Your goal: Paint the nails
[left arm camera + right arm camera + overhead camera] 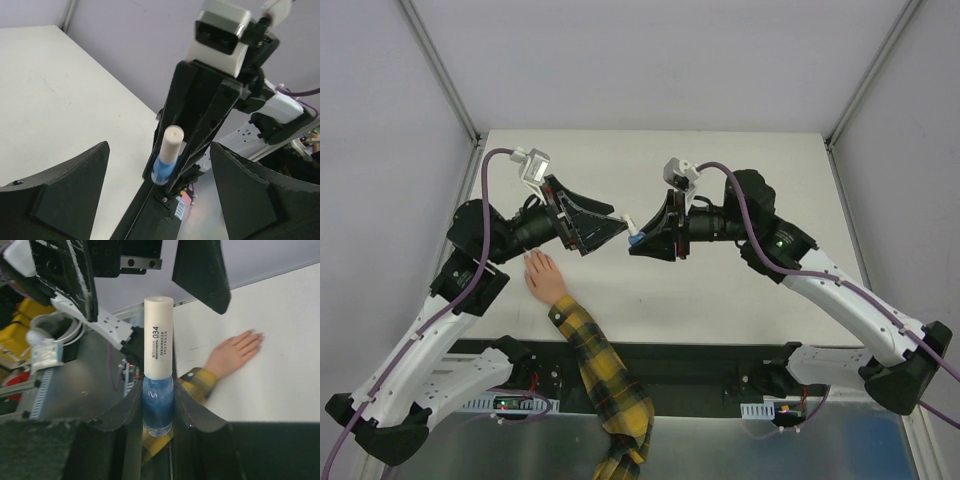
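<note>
A small peach hand [544, 276] with a yellow-and-black plaid sleeve [603, 380] lies flat on the table; its nails [255, 335] are too small to judge for colour. My right gripper [633, 240] is shut on a blue nail polish bottle [157, 402] with a long white cap [158, 337], held above the table. My left gripper [620, 225] is open and empty, its fingertips facing the bottle's cap [170, 142] from a short distance. The hand also shows in the right wrist view [232, 355].
The white table [740, 290] has grey walls round it at the back and sides. The arm bases and a dark mounting rail [720, 370] run along the near edge.
</note>
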You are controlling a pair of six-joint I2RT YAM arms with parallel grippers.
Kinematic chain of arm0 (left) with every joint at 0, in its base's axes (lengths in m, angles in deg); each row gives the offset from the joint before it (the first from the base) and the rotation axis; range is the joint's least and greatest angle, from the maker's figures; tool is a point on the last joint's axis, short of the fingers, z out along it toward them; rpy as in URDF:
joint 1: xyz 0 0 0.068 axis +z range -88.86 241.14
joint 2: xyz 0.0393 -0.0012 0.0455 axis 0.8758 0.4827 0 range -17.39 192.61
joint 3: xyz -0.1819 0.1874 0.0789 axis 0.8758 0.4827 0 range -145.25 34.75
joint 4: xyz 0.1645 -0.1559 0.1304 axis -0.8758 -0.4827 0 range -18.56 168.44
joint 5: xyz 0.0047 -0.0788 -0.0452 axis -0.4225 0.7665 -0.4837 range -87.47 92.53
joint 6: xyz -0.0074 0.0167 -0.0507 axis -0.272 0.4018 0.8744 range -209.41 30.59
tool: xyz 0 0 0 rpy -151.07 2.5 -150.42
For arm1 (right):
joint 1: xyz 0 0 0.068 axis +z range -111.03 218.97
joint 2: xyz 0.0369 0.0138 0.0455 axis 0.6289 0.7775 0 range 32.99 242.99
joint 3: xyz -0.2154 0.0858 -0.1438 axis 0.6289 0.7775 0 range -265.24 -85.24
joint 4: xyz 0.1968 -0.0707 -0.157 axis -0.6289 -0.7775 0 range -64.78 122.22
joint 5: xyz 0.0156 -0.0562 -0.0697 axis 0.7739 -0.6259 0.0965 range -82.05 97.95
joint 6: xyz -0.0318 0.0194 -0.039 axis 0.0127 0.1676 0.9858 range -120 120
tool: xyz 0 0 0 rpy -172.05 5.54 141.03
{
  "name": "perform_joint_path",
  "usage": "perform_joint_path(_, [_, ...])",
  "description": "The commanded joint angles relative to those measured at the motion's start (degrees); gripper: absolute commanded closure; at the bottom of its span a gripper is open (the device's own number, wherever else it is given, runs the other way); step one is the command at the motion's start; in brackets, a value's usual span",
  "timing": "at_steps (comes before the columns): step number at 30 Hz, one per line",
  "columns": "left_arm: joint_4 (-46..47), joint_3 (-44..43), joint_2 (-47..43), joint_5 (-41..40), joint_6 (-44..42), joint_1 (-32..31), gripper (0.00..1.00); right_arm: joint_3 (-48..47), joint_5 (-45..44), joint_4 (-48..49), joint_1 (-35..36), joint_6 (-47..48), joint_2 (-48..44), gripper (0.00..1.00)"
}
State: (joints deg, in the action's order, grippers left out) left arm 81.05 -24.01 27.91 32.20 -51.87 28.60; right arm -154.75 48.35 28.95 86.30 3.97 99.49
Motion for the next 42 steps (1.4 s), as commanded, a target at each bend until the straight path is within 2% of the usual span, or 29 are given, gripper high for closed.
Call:
perform_joint_path(1, [7.0, -0.6, 1.3, 5.8, 3.7, 0.4, 0.20, -2.2, 16.8, 7.1, -1.2, -7.5, 2.2, 1.00])
perform_joint_path(5, [9.7, -0.4, 2.0, 8.4, 5.2, 0.4, 0.26, -2.4, 17.3, 9.2, -1.5, -9.4, 3.3, 1.00])
perform_joint_path(9, [10.1, 0.1, 2.2, 9.0, 5.4, 0.5, 0.40, -2.0, 16.7, 11.1, -2.0, -10.6, 3.6, 1.00])
perform_joint_path(12, [10.1, 0.2, 2.6, 9.9, 5.4, 0.4, 0.44, -1.9, 16.1, 11.4, -2.2, -10.8, 3.6, 1.00])
perform_joint_path(15, [10.1, 0.1, 3.4, 10.6, 5.4, 0.4, 0.55, -2.1, 15.6, 11.4, -2.2, -11.0, 3.9, 1.00])
perform_joint_path(18, [9.8, -0.7, 3.9, 11.1, 4.7, 0.4, 0.77, -2.1, 12.0, 10.0, -2.2, -9.7, 3.6, 1.00])
perform_joint_path(19, [9.1, -1.0, 4.0, 10.9, 4.3, 0.4, 1.00, -2.1, 10.4, 9.2, -2.2, -8.8, 2.9, 1.00])
perform_joint_path(20, [7.9, -1.7, 4.2, 9.9, 3.3, 0.4, 1.00, -2.2, 8.3, 7.0, -2.2, -6.8, 2.6, 1.00])
perform_joint_path(22, [2.9, -2.2, 3.7, 4.7, 2.4, 0.4, 1.00, -3.1, -2.4, 1.5, -0.1, -1.5, 1.8, 1.00])
perform_joint_path(23, [1.4, -2.5, 3.6, 2.8, 1.4, 0.4, 1.00, -4.6, -8.7, -4.8, 1.7, 1.3, 0.7, 1.00])
perform_joint_path(24, [-1.4, -2.6, 3.0, -1.2, 1.1, 0.4, 1.00, -5.4, -27.2, -7.9, 4.1, 7.6, 0.2, 1.00])
perform_joint_path(25, [-2.3, -2.7, 3.0, -3.1, 1.1, 0.4, 1.00, -6.2, -38.8, -9.8, 10.1, 9.7, 0.1, 1.00])
perform_joint_path(26, [-3.8, -2.7, 2.7, -4.7, 1.1, 0.4, 1.00, -7.3, -51.3, -12.6, 12.8, 11.6, 1.2, 1.00])
perform_joint_path(27, [-4.9, -2.6, 2.3, -6.1, 1.1, 0.4, 1.00, -9.1, -70.2, -13.5, 15.0, 13.4, 2.0, 1.00])
perform_joint_path(30, [-5.9, -2.1, 1.5, -10.9, 2.4, 0.3, 1.00, -9.5, -85.6, -11.9, 20.3, 16.5, 3.6, 0.99])
perform_joint_path(34, [-6.0, -2.2, 1.4, -12.3, 2.9, 0.3, 1.00, -7.7, -76.7, -8.5, 21.0, 18.4, 2.3, 1.00])
perform_joint_path(38, [-6.0, -2.6, 1.7, -11.2, 3.2, 0.3, 1.00, -4.8, -56.3, -4.0, 19.7, 18.4, 0.2, 0.99])
perform_joint_path(42, [-6.0, -2.4, 1.9, -11.0, 3.2, 0.3, 1.00, -3.4, -46.5, -2.1, 17.9, 16.8, -0.9, 0.99])
